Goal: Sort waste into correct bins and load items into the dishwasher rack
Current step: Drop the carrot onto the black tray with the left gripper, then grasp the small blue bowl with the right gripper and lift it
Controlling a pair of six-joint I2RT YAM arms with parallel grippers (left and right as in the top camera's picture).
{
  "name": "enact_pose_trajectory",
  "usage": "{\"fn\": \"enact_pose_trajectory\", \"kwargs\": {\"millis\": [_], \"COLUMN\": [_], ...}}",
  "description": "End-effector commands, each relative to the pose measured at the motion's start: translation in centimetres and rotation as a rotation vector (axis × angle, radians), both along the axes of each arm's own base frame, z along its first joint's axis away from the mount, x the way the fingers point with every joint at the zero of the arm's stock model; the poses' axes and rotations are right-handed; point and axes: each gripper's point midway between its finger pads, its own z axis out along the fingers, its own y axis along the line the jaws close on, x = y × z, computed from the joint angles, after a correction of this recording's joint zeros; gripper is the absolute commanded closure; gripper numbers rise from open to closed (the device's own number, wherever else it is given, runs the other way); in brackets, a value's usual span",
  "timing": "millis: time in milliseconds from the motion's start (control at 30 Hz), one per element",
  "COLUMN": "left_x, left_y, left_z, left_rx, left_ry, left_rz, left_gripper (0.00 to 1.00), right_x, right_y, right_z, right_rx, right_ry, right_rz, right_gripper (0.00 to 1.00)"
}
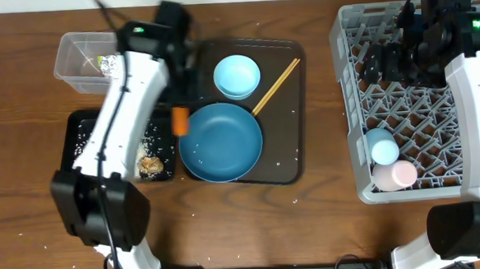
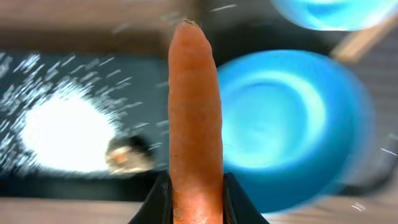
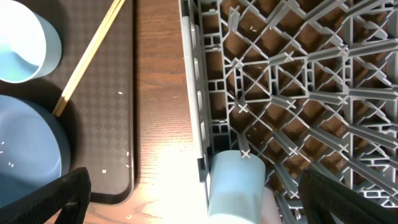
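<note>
The left gripper (image 2: 196,202) is clamping one carrot (image 2: 194,112); the right gripper (image 3: 199,202) is hanging spread wide, empty, near two cups (image 1: 382,150) (image 1: 403,174) in one rack (image 1: 407,101).

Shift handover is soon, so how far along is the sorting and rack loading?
Done: light-blue cup and pink cup lie in the rack; rice and brown lump sit in the black tray. In hand: left fingers grip the carrot. Left: dark-blue bowl, small bowl and chopsticks on the serving tray.
</note>
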Motion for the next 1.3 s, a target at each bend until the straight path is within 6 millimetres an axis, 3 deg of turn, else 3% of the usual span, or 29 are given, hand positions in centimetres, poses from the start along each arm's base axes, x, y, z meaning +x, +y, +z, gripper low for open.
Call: {"fn": "enact_pose_trajectory", "kwargs": {"millis": [0,133,300,400,500,567,667,867,1067,1267], "left_x": [-1.4,-3.1,-3.9,-4.0,-3.8,-3.7,-3.2,-1.5,-0.2,0.7], "left_y": [4.8,8.6,10.7,11.0,11.0,10.6,9.9,10.0,9.8,5.7], "left_z": [-3.1,-7.8,-12.3,-13.2,-13.1,-12.9,-11.9,-7.4,-1.7,4.1], "left_rx": [0.053,0.048,-0.005,-0.023,-0.024,-0.046,-0.089,-0.095,-0.107,-0.134], "left_ry": [0.097,0.154,0.136,0.127,0.123,0.122,0.118,0.049,-0.097,-0.309], "left_rz": [0.154,0.305,0.414,0.432,0.433,0.429,0.421,0.411,0.391,0.215], "left_gripper": [0.94,0.94,0.94,0.92,0.74,0.69,0.65,0.48,0.46,0.41], "right_x": [-0.1,0.2,0.2,0.2,0.3,0.4,0.9,2.6,5.4,9.5], "right_y": [0.5,0.5,0.5,0.5,0.5,0.8,1.7,4.4,9.4,16.0], "right_z": [0.2,0.3,0.3,0.3,0.3,0.4,0.7,1.7,3.2,2.2], "right_rx": [0.007,0.007,0.007,0.007,0.008,0.017,0.045,0.090,0.141,0.197], "right_ry": [-0.008,-0.018,-0.021,-0.021,-0.023,-0.030,-0.055,-0.141,-0.283,-0.392], "right_rz": [0.004,0.004,0.004,0.004,0.004,0.010,0.032,0.098,0.217,0.292], "right_gripper": [0.01,0.01,0.01,0.01,0.01,0.01,0.01,0.01,0.01,0.01]}}
